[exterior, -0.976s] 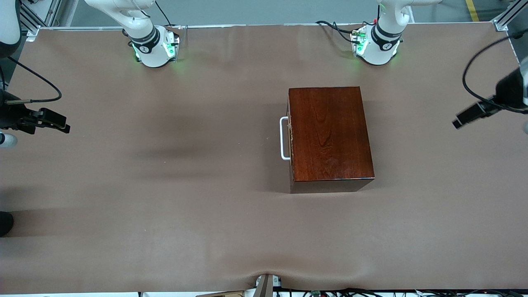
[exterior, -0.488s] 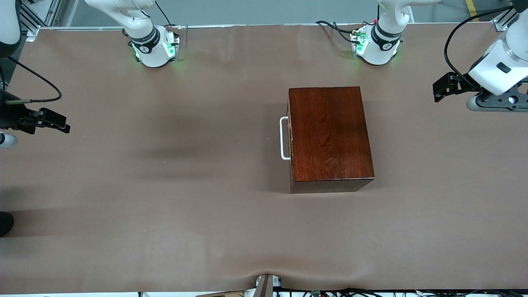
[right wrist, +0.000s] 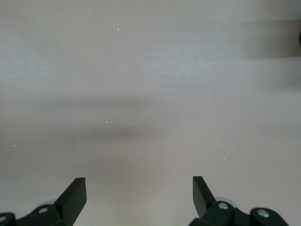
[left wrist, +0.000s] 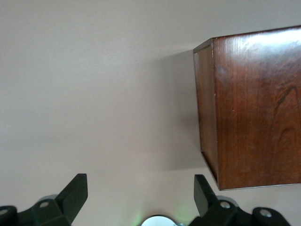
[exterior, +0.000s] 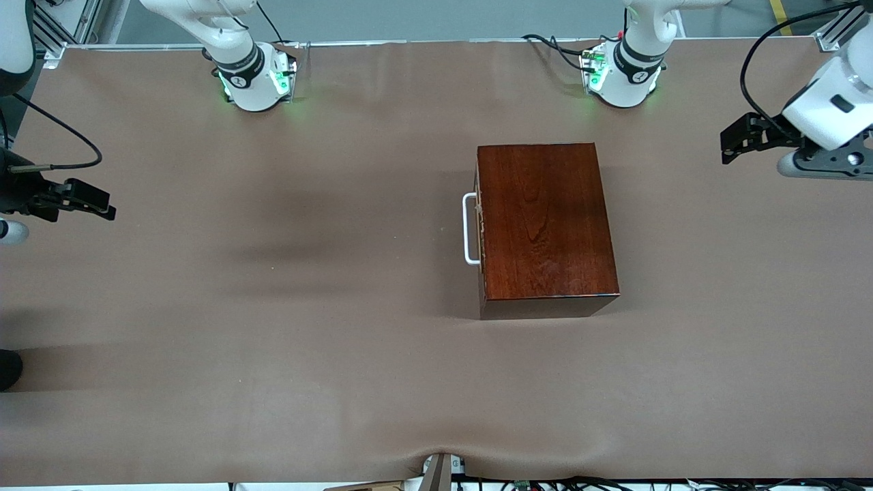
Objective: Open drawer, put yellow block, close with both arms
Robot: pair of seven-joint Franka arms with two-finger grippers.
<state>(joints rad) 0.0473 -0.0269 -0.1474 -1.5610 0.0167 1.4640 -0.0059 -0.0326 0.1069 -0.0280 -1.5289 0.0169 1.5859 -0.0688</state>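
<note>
The drawer (exterior: 479,228) is sitting pushed in flush with the glossy dark box (exterior: 545,221), its white handle (exterior: 469,228) facing the right arm's end of the brown table (exterior: 273,341). The front view is showing that handle; the left wrist view is showing only a plain end and the top of the box (left wrist: 254,108). The left gripper (exterior: 740,140) is hanging over the table's left-arm end, fingers (left wrist: 75,193) spread wide and holding nothing. The right gripper (exterior: 85,201) is waiting over the table's edge at the right arm's end, fingers (right wrist: 75,193) wide apart, empty, over bare tabletop.
</note>
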